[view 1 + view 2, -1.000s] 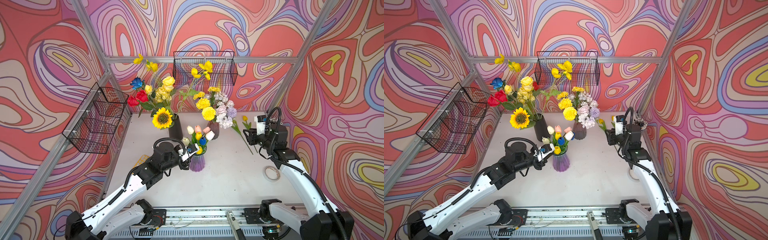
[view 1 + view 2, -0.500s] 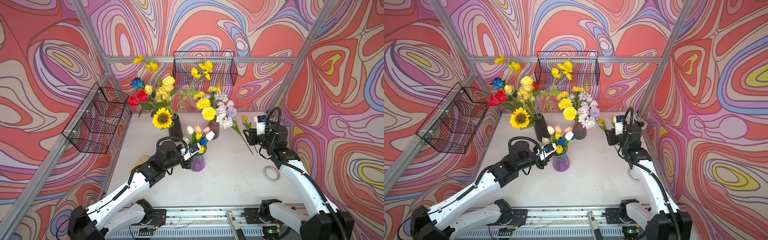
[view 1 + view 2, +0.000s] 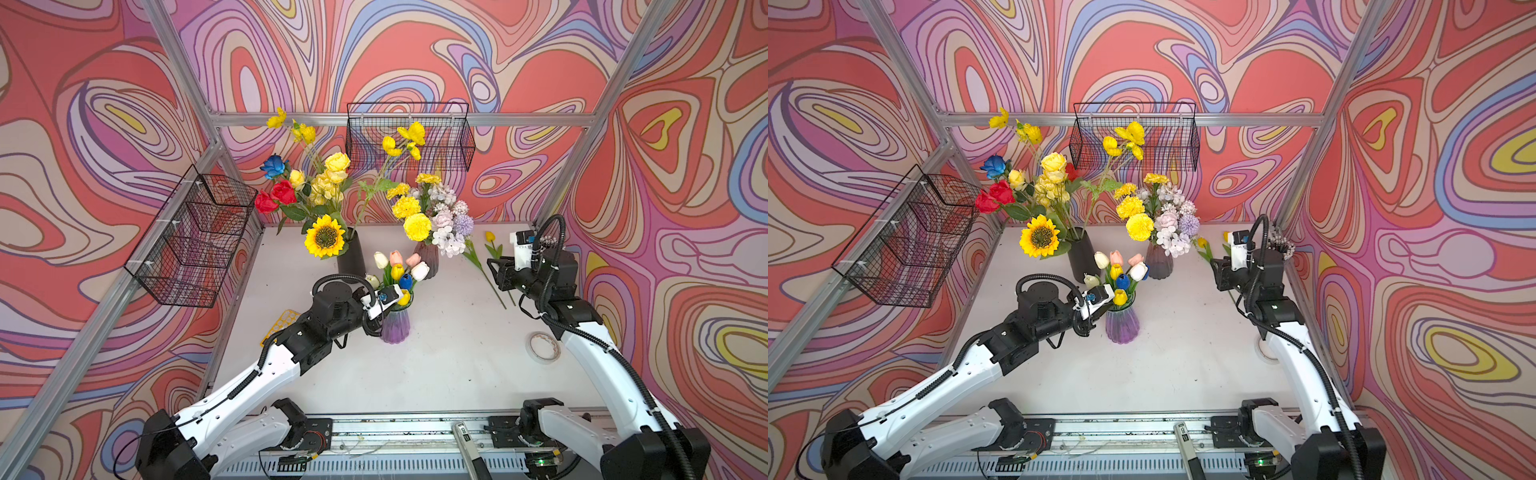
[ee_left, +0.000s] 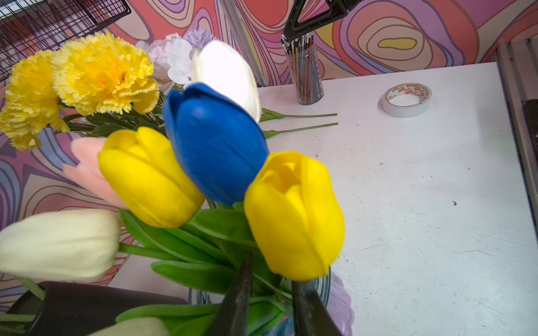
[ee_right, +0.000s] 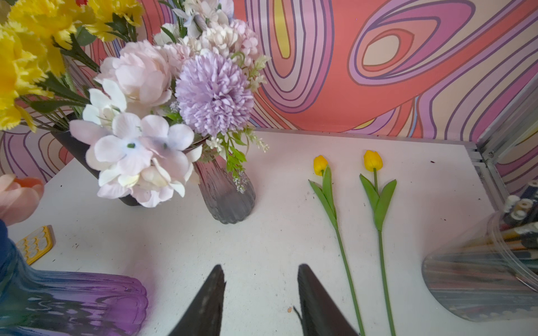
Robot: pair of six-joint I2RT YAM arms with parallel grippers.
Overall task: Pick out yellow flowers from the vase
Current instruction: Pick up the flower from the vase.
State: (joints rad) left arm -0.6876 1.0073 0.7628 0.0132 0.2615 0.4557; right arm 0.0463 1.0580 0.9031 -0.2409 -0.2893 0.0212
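Note:
A purple glass vase holds white, pink and blue tulips and two yellow flowers, both tulips. My left gripper sits at the vase mouth under the nearer yellow tulip. It is open, with green stems and leaves between its fingers, which do not pinch them. In both top views the left gripper is mostly hidden under its camera mount. Two yellow tulips lie on the table. My right gripper hovers open and empty beside them.
A black vase holds a sunflower, roses and yellow sprays. A grey vase holds marigolds and pale blooms. Also here are a tape roll, a pen jar, a yellow stencil and wire baskets.
My left gripper has pushed in toward the purple vase's mouth and its jaws have spread wider. The right arm has stayed still.

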